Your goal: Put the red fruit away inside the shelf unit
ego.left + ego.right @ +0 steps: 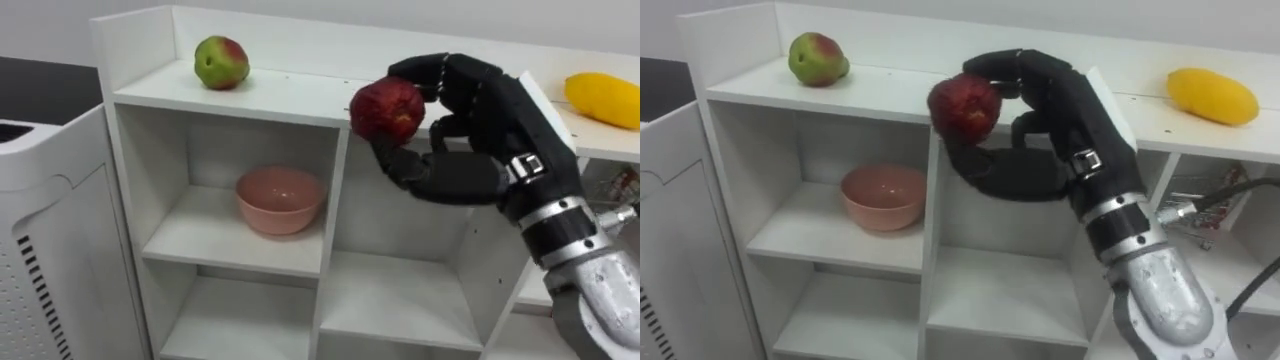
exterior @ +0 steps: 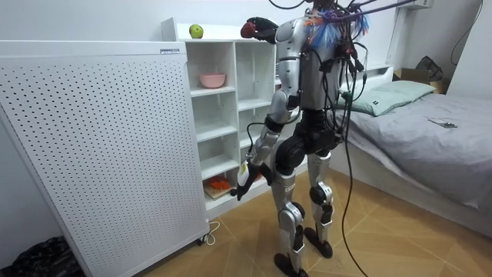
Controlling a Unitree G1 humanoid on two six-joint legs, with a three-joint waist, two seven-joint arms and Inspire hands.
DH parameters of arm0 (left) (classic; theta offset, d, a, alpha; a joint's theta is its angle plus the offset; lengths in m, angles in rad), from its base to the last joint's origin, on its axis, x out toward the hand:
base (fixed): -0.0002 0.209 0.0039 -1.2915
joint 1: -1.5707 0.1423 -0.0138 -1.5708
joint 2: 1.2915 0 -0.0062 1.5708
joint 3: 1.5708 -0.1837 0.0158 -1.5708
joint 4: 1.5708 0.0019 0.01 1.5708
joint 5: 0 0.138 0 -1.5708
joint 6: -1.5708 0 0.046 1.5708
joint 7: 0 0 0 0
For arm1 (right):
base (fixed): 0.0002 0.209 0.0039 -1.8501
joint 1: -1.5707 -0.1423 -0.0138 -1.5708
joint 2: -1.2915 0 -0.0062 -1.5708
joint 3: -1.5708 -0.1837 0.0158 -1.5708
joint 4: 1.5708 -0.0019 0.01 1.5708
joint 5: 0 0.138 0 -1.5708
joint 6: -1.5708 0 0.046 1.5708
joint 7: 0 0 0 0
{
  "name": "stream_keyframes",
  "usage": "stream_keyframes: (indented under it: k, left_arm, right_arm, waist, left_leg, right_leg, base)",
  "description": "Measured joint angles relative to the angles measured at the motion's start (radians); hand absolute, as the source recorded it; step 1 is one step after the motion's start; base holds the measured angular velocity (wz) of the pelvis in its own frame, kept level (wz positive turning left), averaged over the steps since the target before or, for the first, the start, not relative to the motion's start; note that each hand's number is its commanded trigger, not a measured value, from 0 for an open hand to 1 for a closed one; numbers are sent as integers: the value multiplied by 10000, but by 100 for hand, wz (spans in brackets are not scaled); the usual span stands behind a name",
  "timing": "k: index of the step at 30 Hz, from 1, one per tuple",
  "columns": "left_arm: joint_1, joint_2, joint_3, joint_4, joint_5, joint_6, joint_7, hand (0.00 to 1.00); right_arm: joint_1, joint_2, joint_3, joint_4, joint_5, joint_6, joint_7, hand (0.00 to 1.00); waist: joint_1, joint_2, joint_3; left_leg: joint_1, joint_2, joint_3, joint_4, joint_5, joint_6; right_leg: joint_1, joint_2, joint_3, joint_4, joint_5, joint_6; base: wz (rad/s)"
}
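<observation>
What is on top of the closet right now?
A green-red apple at left and a yellow fruit at right. The right hand holds a red apple at the front edge; the top behind it is bare.

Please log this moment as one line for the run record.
right hand: shut on red apple | position: at top shelf front edge | left hand: hangs low

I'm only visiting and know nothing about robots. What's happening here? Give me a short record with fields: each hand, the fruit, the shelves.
Robot: stands facing a white shelf unit
Right hand: raised to the level of the top board, fingers curled round a red apple
Left hand: hangs low beside the thigh
On top, left: green and red apple
On top, right: yellow fruit
Upper left compartment: pink bowl
Task state: red apple not yet set down
</observation>
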Motion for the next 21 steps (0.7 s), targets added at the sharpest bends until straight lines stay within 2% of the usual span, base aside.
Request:
stream_keyframes:
  k: [5,8,11,13,15,17,20,21]
  left_arm:
    - [114,-32,-335,185,37,-1,105,0]
    - [15,-55,-349,456,37,6,111,0]
    - [-55,-70,-402,715,-51,13,145,0]
    - [-162,-54,-754,851,-47,6,151,0]
    - [-346,-75,-825,1179,-60,3,153,0]
    - [-483,-67,-1007,1207,-94,35,153,0]
    - [-607,-110,-1260,1439,-461,27,160,0]
    - [-703,-140,-1340,1727,-495,37,161,0]
  right_arm:
    - [642,125,282,12,-47,2,382,100]
    - [1124,468,325,170,-41,-8,542,100]
    - [1542,697,661,588,36,-21,560,100]
    - [1557,872,1009,1656,186,-119,608,100]
    - [1710,1077,1128,2577,423,-83,650,100]
    - [1708,1130,1327,3317,600,-73,697,100]
    - [1612,1296,1510,5016,1561,-110,705,100]
    - [1515,1470,1501,5952,1975,-114,666,100]
  waist:
    - [1,102,57]
    - [12,139,66]
    - [9,130,20]
    - [0,184,44]
    - [33,219,45]
    - [15,239,46]
    - [41,365,101]
    - [34,401,93]
  left_leg:
    - [-48,43,100,32,-7,-4]
    - [-103,76,126,33,-8,-8]
    - [-293,85,132,141,-6,-9]
    - [-476,81,154,261,-6,-9]
    - [-596,83,138,305,-6,-7]
    - [-905,93,108,469,-7,-5]
    - [-1349,76,101,669,-5,2]
    - [-1476,85,65,769,-5,3]
  right_leg:
    - [-141,47,239,135,11,-18]
    - [-213,89,343,161,27,-44]
    - [-401,96,327,183,47,-72]
    - [-539,78,320,197,68,-93]
    - [-658,64,286,265,67,-92]
    - [-998,43,263,485,67,-92]
    - [-1360,3,224,578,81,-114]
    - [-1494,-8,181,703,81,-113]
  base:
    - [-8]
    - [-4]
    - [-3]
    - [-2]
    - [2]
    - [0]
    - [2]
    - [11]
